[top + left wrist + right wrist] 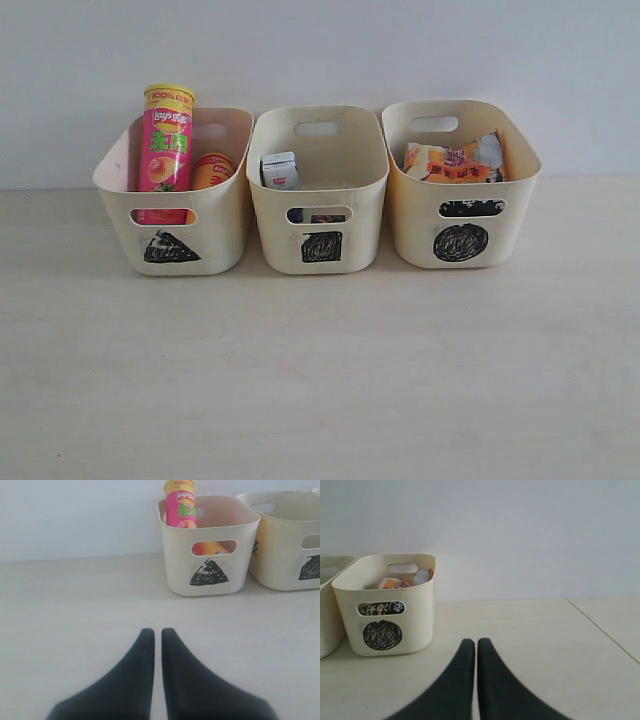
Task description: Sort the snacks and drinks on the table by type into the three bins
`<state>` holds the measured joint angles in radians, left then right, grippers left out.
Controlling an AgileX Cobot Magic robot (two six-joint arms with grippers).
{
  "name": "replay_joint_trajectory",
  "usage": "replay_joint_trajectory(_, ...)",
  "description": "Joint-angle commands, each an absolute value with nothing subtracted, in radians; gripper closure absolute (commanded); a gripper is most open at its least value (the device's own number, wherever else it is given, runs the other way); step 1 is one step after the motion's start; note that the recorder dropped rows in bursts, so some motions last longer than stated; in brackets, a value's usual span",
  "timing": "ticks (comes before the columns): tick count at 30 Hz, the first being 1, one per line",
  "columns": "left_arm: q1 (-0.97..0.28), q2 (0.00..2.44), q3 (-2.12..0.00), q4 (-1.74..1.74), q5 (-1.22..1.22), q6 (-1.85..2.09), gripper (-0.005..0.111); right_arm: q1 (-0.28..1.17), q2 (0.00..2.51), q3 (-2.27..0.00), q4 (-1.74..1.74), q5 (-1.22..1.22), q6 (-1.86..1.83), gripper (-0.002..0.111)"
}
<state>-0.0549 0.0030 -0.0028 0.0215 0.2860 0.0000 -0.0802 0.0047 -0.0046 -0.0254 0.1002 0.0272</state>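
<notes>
Pale beige table, plain white wall behind, nothing loose on the surface that we can see. We use the square-marked bin as landmark. On one side of it, nearly touching, sits the triangle-marked bin; on the other side, just beside it, the circle-marked bin.

Contents:
- The triangle bin holds the pink chip tube, upright and poking well above the rim, plus the yellow tube, lower down next to it.
- The landmark bin holds the blue-white carton. Something dark shows through its slot; we can't tell what it is.
- The circle bin holds the orange foil bag on top of a pile at rim level, and a black bag shows through the slot.

Left gripper has its jaws pressed together and holds nothing. It hangs over bare table, well in front of the triangle bin. Right gripper is likewise closed and empty, out past the circle bin on the side away from the landmark.

We judge the sorting done.

Risks as we see them: the tall pink tube could tip if an arm sweeps across that bin. The bags heaped at the rim could spill if the circle bin gets bumped. The bins look light, so any nudge would probably slide them.
</notes>
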Motion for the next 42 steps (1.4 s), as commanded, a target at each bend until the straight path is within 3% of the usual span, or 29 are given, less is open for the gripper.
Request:
replay_joint_trajectory(1,-0.051,0.000,0.000,0.016,0.285,0.007,0.102,-0.088,0.000,0.000,-0.035,0.094,0.021,0.109)
replay_joint_trajectory(13,-0.051,0.000,0.000,0.016,0.285,0.007,0.102,-0.088,0.000,0.000,-0.036,0.103,0.021,0.109)
replay_joint_trajectory(22,-0.051,0.000,0.000,0.016,0.285,0.007,0.102,-0.088,0.000,0.000,-0.009,0.326,0.000,0.109)
replay_joint_trajectory(42,-0.051,0.000,0.000,0.016,0.285,0.007,0.102,-0.088,0.000,0.000,-0.009,0.347,-0.006,0.109)
